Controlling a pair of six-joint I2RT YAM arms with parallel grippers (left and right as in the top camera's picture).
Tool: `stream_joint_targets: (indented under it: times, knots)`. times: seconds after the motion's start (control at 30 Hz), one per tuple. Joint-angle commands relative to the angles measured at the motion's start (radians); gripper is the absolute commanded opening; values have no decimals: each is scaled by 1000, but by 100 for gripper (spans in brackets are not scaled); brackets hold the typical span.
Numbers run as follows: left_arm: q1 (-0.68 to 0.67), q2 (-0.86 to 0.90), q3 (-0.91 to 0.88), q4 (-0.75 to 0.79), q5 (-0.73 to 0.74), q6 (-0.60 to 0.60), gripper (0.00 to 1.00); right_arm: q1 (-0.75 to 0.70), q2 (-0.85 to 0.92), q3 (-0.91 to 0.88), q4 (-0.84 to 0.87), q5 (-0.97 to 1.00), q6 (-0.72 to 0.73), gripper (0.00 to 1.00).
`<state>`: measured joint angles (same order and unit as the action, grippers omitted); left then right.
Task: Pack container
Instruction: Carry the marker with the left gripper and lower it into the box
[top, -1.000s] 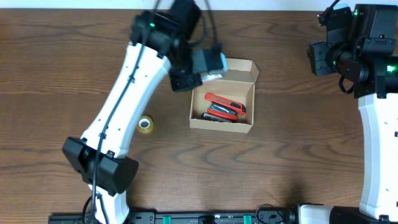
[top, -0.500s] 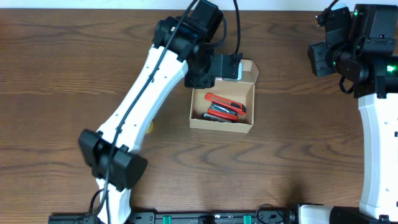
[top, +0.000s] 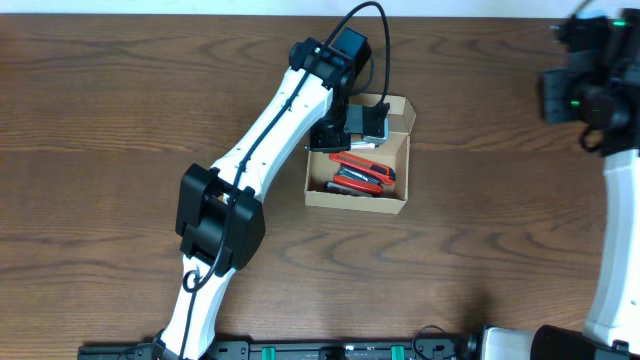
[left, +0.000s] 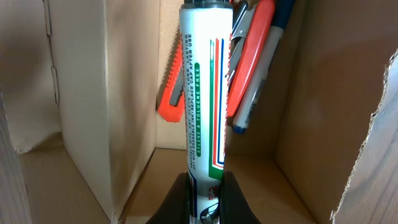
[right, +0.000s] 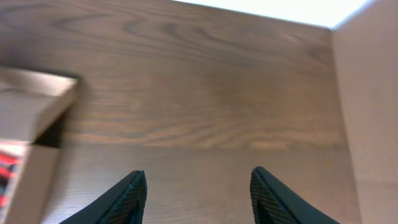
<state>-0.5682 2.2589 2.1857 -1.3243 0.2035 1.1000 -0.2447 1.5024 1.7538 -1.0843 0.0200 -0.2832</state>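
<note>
The box (top: 356, 199) sits in the upper middle of the overhead frame. It is plain tan cardboard and rectangular, and its flap stands open along the top edge. The table (top: 120, 120) under it is dark brown wood with a streaky grain.

The left claw (left: 205, 202) is over the box's upper end, closed narrowly on a tube (left: 204, 93). The tube is a smooth white cylinder with green and red stripes and fine print running along its length, and it points into the box. Just behind it, against the matte cardboard walls, are three things:
- an orange cutter (left: 173, 84) with a ridged edge
- a glossy red tool (left: 252, 56) with a metal clip
- a slim pen (left: 268, 68) with a blue tip

One cardboard edge at the right of that view is torn and ragged.

The right claw (right: 202, 193) hangs at the upper right of the overhead frame, well apart from the box. Its two dark, rounded fingers are spread wide with only bare wood between them. A corner of the box shows at the left edge of its view.
</note>
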Motion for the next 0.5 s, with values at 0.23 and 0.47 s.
stream_joint_targets:
  times: [0.23, 0.47]
  knots:
    - [-21, 14, -5, 40, 30, -8, 6, -176, -10, 3, 0, -88, 24, 53]
    - [-63, 27, -5, 47, 13, -4, 6, -177, 15, 3, 0, -88, 24, 53]
